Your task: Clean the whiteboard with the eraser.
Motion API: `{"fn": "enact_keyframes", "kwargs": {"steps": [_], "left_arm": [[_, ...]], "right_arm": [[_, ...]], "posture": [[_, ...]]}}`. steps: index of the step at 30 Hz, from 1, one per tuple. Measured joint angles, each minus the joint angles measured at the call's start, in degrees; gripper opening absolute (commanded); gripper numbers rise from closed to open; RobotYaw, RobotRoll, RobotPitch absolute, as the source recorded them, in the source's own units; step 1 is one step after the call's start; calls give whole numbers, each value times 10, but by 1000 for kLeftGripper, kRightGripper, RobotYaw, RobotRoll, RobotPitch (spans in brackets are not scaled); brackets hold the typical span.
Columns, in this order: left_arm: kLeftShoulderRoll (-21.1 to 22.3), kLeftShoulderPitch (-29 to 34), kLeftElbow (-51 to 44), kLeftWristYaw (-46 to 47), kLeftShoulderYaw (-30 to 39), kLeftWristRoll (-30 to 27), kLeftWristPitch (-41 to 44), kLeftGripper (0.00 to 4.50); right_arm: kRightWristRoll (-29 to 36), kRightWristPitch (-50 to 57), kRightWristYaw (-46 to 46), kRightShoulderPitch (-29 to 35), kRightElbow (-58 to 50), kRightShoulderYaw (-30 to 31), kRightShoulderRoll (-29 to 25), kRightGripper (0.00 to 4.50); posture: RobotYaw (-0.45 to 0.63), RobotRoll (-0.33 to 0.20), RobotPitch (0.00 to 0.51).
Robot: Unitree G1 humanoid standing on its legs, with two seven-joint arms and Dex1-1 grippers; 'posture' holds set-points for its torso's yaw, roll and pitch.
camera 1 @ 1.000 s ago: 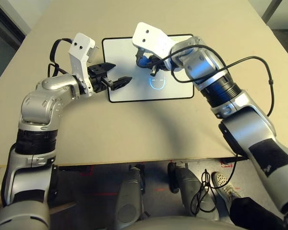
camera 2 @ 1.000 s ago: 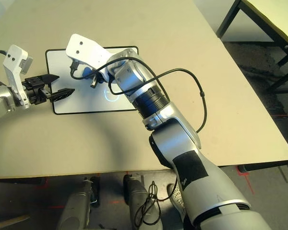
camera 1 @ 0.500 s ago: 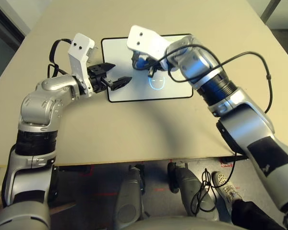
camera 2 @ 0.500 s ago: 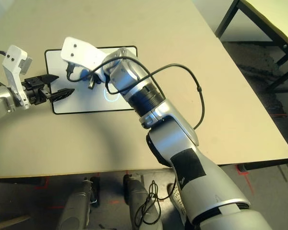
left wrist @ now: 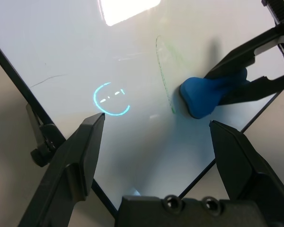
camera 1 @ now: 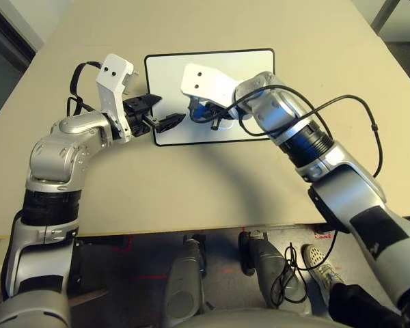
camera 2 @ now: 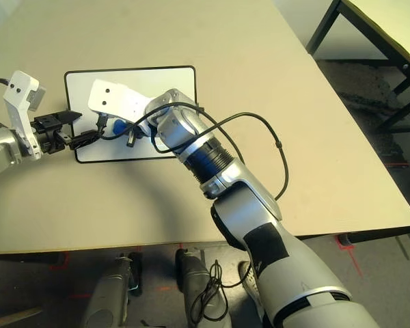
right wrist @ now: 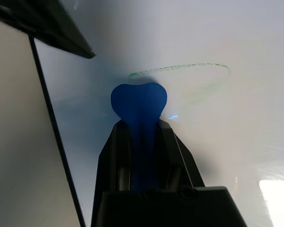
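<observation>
One pass has carried your right hand (right wrist: 141,127), clamped on the eraser (right wrist: 138,101), from mid-frame toward the whiteboard (camera 1: 246,65)'s lower left, beside a faint green loop (right wrist: 180,71) you must wipe. Left hand (left wrist: 156,130) hovers open nearby.

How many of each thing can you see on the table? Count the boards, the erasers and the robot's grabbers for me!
Whiteboard: 1
Eraser, blue, pinched in the right gripper: 1
Grippers: 2, the right one and the left gripper, whose fingers stand apart over the board
Green scribble drawn on the board: 1
Total: 5
</observation>
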Motion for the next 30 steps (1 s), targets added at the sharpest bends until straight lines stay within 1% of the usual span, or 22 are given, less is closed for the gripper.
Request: {"fn": "enact_keyframes", "kwargs": {"steps": [4,7,13,18,24,26,30], "left_arm": [[0,0,0,0,0,1,-1,4500],[0,0,0,1,0,1,-1,4500],[0,1,0,2,0,2,-5,4500],[0,1,2,3,0,1,-5,4500],[0,0,3,5,0,1,-5,4500],[0,0,4,5,0,1,-5,4500],[0,-1,6,5,0,1,-5,4500]], "right_arm": [[1,-23,-36,-51,60,-26,9,582],[3,-41,-53,-74,93,-43,13,582],[2,-58,-54,-78,115,-47,19,581],[-3,-19,-7,-35,49,-19,14,581],[-14,0,9,-32,32,-8,7,581],[-14,-1,9,-39,42,-8,9,581],[-14,-16,-11,-86,95,-20,10,581]], "posture": [[60,0,256],[60,0,256],[54,0,258],[52,0,261],[52,0,259],[52,0,258],[51,0,255]]}}
